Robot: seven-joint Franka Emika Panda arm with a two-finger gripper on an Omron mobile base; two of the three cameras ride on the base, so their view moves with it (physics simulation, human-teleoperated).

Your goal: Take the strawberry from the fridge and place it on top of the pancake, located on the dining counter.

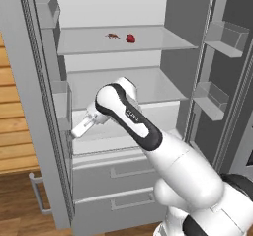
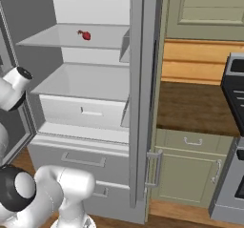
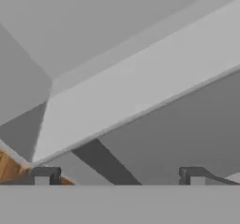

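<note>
The fridge (image 1: pixel 29 106) stands with both doors open. On its upper glass shelf the strawberry (image 1: pixel 130 38) lies as a tiny bright red berry, also seen from the other side as the strawberry (image 2: pixel 86 36). My gripper (image 3: pixel 119 176) is open and empty, its fingertips (image 3: pixel 44 175) set wide apart. In the left base view the gripper (image 1: pixel 78 130) hangs low at the left of the fridge interior, in front of the inner drawer, well below and left of the strawberry. The pancake and the dining counter are out of view.
A thin brownish-red scrap (image 1: pixel 112 35) lies left of the berry on the same shelf. Door bins (image 1: pixel 225 38) line the right door. Two outer drawers (image 1: pixel 113 180) sit below. Beside the fridge are a dark worktop (image 2: pixel 195 108), green cabinets (image 2: pixel 190 167) and a stove (image 2: pixel 233 127).
</note>
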